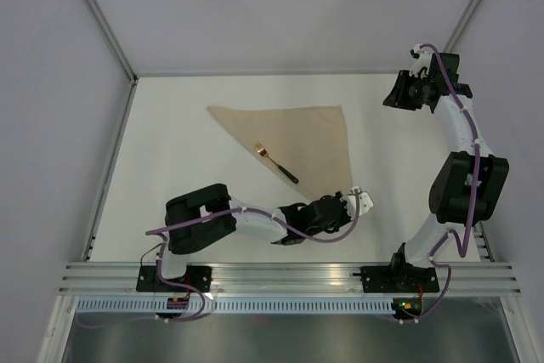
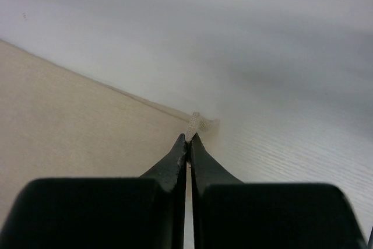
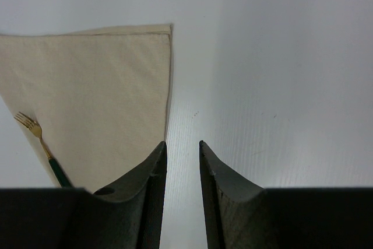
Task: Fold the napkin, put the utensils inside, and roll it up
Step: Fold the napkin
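Pinching a corner of the napkin (image 2: 70, 126), the left fingers (image 2: 175, 164) sit closed.

No legible text or labels anywhere.

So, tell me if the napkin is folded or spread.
Folded: the napkin is a triangle from above, and the right wrist view shows two layered edges at its corner.

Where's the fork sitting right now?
In the top view, the fork lies along the long diagonal edge of the napkin, tines toward the far left, just beyond the left gripper.
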Robot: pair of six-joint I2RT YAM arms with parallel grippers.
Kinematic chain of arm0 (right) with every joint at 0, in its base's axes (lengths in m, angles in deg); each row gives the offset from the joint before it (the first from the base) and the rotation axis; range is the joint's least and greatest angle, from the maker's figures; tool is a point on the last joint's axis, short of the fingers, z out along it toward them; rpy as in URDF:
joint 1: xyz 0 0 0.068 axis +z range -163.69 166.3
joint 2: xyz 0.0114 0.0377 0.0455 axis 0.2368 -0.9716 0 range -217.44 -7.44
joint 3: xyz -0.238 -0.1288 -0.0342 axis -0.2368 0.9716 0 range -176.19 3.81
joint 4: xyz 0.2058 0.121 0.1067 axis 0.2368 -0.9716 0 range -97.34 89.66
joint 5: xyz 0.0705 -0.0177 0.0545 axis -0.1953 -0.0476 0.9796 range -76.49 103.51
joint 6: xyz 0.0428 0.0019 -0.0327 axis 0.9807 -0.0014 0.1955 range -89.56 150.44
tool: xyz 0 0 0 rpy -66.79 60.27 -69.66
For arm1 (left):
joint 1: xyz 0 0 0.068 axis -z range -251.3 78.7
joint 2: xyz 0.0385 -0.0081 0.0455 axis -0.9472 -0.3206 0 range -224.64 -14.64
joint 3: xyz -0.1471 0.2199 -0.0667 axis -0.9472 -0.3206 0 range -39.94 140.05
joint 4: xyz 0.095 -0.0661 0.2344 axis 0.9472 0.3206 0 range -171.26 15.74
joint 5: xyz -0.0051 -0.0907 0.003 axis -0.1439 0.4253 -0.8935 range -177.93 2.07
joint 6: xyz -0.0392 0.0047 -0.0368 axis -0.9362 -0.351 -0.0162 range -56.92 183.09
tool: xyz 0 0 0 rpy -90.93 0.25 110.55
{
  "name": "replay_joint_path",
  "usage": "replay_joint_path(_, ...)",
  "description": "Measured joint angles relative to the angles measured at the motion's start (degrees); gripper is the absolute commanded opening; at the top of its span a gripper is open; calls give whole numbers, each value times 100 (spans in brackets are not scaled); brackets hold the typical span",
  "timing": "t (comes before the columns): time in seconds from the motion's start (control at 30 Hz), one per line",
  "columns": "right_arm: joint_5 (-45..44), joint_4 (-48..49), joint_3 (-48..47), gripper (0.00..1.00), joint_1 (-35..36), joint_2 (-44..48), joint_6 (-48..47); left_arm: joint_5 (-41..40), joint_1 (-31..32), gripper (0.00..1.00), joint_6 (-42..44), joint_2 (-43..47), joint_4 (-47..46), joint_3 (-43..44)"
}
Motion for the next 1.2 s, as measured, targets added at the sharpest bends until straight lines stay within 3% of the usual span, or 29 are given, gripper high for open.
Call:
replay_joint_path(0.33,0,-2,0,34,0,0,0,828,-1320,2,-1753,713,-186,-533)
replay_joint_path(0.63,4,0,0,34,0,0,0,876,-2245,2,-2903,1178,-219,-1220)
replay_joint_path(1.2,11,-2,0,34,0,0,2,999,-3591,2,-3858,1394,0,-1268)
